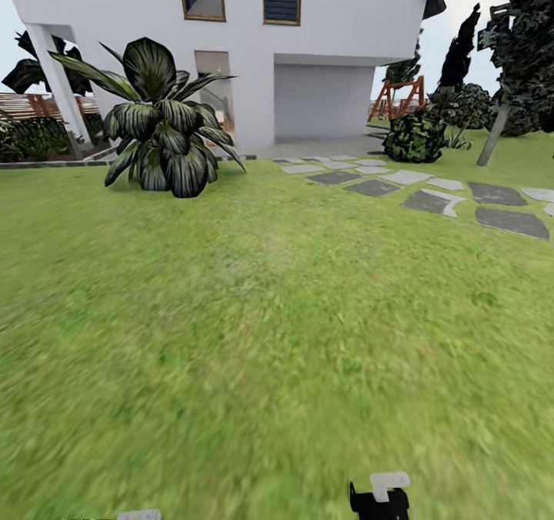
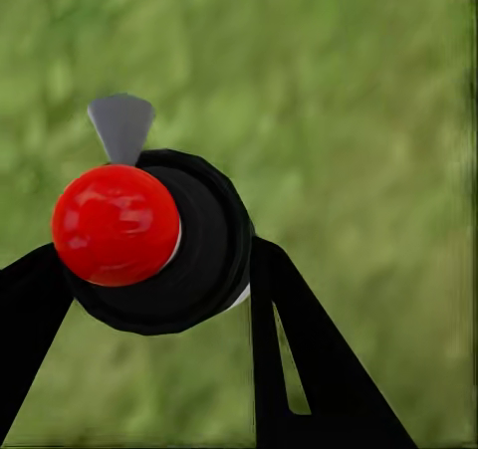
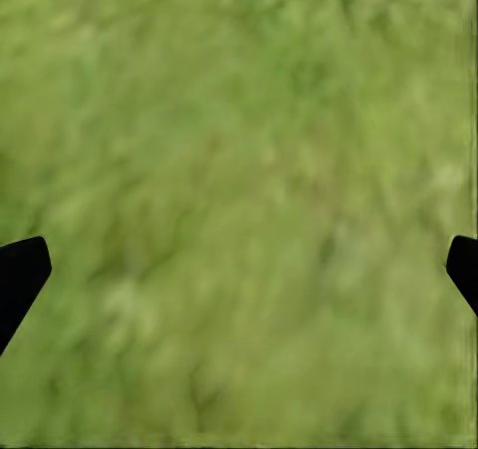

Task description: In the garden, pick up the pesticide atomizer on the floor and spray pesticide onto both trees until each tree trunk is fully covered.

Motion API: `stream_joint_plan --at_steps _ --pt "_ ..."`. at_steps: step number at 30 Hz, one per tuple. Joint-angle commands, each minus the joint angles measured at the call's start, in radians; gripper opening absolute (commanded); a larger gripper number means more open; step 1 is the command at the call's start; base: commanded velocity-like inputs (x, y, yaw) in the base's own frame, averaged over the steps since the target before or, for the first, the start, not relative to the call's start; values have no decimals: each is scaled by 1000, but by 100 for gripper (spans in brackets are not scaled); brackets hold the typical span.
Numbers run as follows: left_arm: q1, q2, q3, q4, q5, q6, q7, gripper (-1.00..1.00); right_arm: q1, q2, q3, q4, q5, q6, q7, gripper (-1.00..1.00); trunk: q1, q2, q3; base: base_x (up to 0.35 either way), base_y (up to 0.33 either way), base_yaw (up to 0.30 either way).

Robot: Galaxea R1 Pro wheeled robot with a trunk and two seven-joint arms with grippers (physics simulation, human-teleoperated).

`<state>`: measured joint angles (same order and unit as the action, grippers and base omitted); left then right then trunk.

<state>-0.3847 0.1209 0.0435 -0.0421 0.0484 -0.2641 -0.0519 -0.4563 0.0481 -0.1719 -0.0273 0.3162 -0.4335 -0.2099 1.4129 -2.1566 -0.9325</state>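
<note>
The pesticide atomizer (image 2: 204, 240) sits between the black fingers (image 2: 299, 359) of my left gripper (image 2: 159, 300), which is shut on it. It has a round dark body, a grey nozzle and a red ball-shaped top, and it hangs over grass. A white tab of the left gripper (image 1: 138, 515) peeks in at the bottom edge of the head view. My right gripper (image 1: 381, 497) is low over the lawn (image 1: 254, 335). In the right wrist view the right gripper (image 3: 239, 270) is open, its fingertips far apart over bare grass. The two thick-trunked trees are out of view.
Ahead stands the white house (image 1: 323, 51) with a broad-leaved dark plant (image 1: 161, 131) in front of it. Grey stepping stones (image 1: 431, 193) run to the right. A round bush (image 1: 415, 135) and a thin-stemmed dark tree (image 1: 512, 58) stand at the far right. A slatted fence (image 1: 31, 106) shows at the left.
</note>
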Motion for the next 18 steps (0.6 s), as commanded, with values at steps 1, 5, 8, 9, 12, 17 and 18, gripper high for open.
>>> stream_joint_plan --at_steps 1,5,8,9,12,17,18 --pt "0 1 4 1 5 -3 -5 -100 -1 1 -7 1 11 -2 -5 100 -1 0 -1 -220 -11 -293" --pt "0 2 4 1 5 -3 -5 -100 -1 1 -7 1 11 -2 -5 100 -1 0 -1 -60 -3 -293" --pt "0 2 4 1 5 -3 -4 -100 -1 1 -7 1 11 -2 -5 100 -1 0 -1 -7 0 -295" --pt "0 2 4 1 5 -3 -4 -100 -1 1 -7 1 11 -2 -5 100 -1 0 -1 -3 0 -296" --pt "0 2 4 1 5 -2 -3 -100 -1 1 -7 1 11 -2 -5 100 -1 0 -1 -1 0 -298" --pt "0 2 4 1 13 -2 -3 -100 -1 1 -8 1 11 -2 -5 100 -1 0 -1 0 0 -298" --pt "0 2 5 1 14 -2 -2 -100 -1 1 -8 1 11 -2 -5 100 -1 0 -1 0 0 -299"
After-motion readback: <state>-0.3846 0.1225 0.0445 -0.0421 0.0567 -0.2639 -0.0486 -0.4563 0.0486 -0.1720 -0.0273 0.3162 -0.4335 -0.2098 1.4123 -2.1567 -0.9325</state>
